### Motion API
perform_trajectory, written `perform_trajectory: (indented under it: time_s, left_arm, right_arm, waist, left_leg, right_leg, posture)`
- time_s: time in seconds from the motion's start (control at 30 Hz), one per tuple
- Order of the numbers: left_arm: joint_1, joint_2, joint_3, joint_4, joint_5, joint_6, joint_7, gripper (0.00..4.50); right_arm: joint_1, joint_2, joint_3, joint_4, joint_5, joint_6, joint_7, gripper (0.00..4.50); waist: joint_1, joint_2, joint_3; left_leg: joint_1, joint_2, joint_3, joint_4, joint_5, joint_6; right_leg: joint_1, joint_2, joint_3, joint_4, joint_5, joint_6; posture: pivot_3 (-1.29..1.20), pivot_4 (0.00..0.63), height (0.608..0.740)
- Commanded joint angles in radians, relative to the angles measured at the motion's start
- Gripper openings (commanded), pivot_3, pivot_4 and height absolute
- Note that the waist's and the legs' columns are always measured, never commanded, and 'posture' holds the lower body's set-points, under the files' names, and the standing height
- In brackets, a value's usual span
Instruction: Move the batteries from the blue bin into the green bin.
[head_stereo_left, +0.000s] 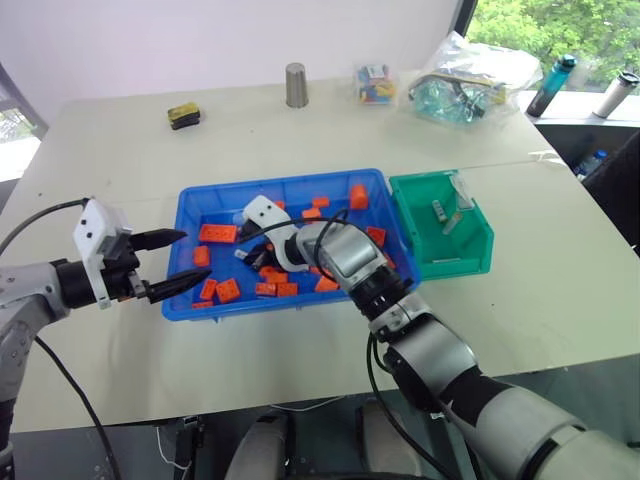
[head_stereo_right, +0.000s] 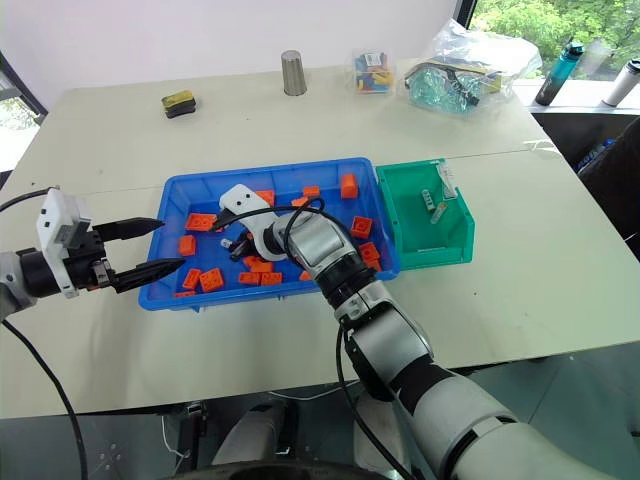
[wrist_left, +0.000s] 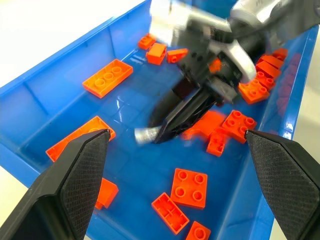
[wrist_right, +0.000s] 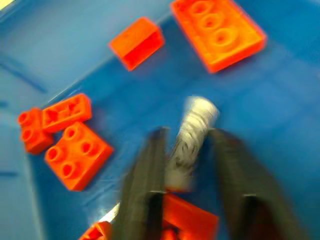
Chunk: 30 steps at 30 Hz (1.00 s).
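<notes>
R gripper (wrist_right: 187, 150) is down inside the blue bin (head_stereo_left: 190, 215), black fingers (wrist_right: 142, 185) clamped on a battery (wrist_right: 192, 135). The silver cyl sits lengthwise between the two fingers, its far end poking out past the tips. L wrist view agrees: tips pinched together w/ a grey stub (wrist_left: 145, 134) sticking out, low over the bin floor. Can't tell if it's lifted clear of the floor or touching it.

Around the grip: orange bricks (wrist_right: 75, 155) lie close on both sides, one red-orange piece right under the finger roots, so clutter is tight.

L gripper (head_stereo_left: 170, 262) hangs at the bin's L wall, fingers spread wide, holding nothing, pointed across the tray toward the R arm.

Further out: green bin (head_stereo_left: 470, 262) sits touching the blue bin's R end; at least two batteries (head_stereo_left: 440, 210) already lie in it. Table beyond has a metal cup (head_stereo_left: 296, 85), a dark pad, bags of parts; not relevant.

Step, as I judge it: pick phase, grasp just made on one battery, transfer not yet begun. Progress partial; can't tell whether more batteries hide among the bricks.

Next calls for: straight lift 1st, to clear bricks and the rim, then swing R over the shared wall and let go above the green bin's open top. Risk: the slick cyl slips lengthwise out of the pinch, or a brick gets dragged along.
</notes>
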<state>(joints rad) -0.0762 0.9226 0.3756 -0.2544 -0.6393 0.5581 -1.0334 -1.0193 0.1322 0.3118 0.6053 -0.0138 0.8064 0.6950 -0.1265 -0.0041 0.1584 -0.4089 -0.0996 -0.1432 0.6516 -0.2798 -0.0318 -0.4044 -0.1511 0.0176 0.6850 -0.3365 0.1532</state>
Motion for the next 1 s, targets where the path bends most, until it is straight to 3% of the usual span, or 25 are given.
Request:
perform_trajectory:
  time_s: [0.03,0.27,0.47,0.67,0.8,0.9,1.0]
  left_arm:
    - [-0.024,0.011,0.012,0.006,0.007,-0.021,-0.005,4.5]
    - [-0.068,-0.005,-0.02,0.012,-0.017,0.001,-0.017,4.5]
    - [-0.13,-0.045,-0.103,-0.04,-0.048,0.02,-0.024,4.5]
    - [-0.232,-0.084,-0.18,-0.03,-0.054,0.029,-0.035,4.5]
    - [-0.28,-0.089,-0.216,0.006,-0.043,0.021,-0.062,4.5]
    - [-0.311,-0.093,-0.238,0.033,-0.032,0.012,-0.08,4.5]
    - [-0.334,-0.097,-0.257,0.05,-0.025,0.008,-0.098,4.5]
  right_arm:
    - [0.007,0.004,0.019,-0.029,0.01,0.024,0.006,0.07]
    - [-0.081,-0.038,-0.097,-0.071,0.075,0.032,0.003,0.07]
    - [-0.138,-0.306,-0.319,-0.354,0.218,0.289,0.02,0.07]
    - [0.008,-0.68,-0.447,-0.606,0.272,0.487,0.023,0.07]
    - [0.189,-0.829,-0.505,-0.728,0.296,0.542,0.015,0.07]
    - [0.315,-0.861,-0.54,-0.788,0.306,0.554,-0.013,0.07]
    - [0.371,-0.852,-0.55,-0.796,0.309,0.532,-0.049,1.54]
  waist:
    - [0.001,0.0,0.0]
    - [0.003,0.0,0.0]
    - [0.022,0.0,0.0]
    - [0.053,-0.001,0.0]
    - [0.056,-0.001,0.0]
    - [0.056,-0.001,0.0]
    - [0.056,-0.001,0.0]
  left_leg:
    - [0.0,0.0,0.0,0.0,0.0,0.0]
    - [0.0,0.0,0.0,0.0,0.0,0.0]
    - [-0.001,-0.002,-0.001,0.002,0.0,0.0]
    - [-0.001,-0.003,0.002,0.002,0.0,0.001]
    - [-0.001,-0.002,0.006,0.002,0.0,0.001]
    - [-0.001,-0.002,0.007,0.002,0.0,0.001]
    - [-0.001,-0.002,0.008,0.003,0.0,0.001]
  right_leg:
    - [0.0,0.0,0.0,0.0,0.0,0.0]
    - [0.0,0.0,0.0,0.0,0.0,0.0]
    - [0.0,-0.002,0.0,0.0,0.0,0.0]
    - [0.001,-0.003,0.0,-0.001,0.0,0.0]
    - [0.0,-0.003,0.002,-0.001,0.0,0.0]
    - [0.0,-0.003,0.002,-0.001,0.0,0.0]
    - [0.0,-0.003,0.002,-0.001,0.0,0.0]
  posture:
    - [0.0,0.15,0.727]
    - [0.0,0.15,0.727]
    - [0.0,0.15,0.727]
    - [0.0,0.15,0.727]
    - [0.0,0.15,0.727]
    - [0.0,0.15,0.727]
    - [0.0,0.15,0.727]
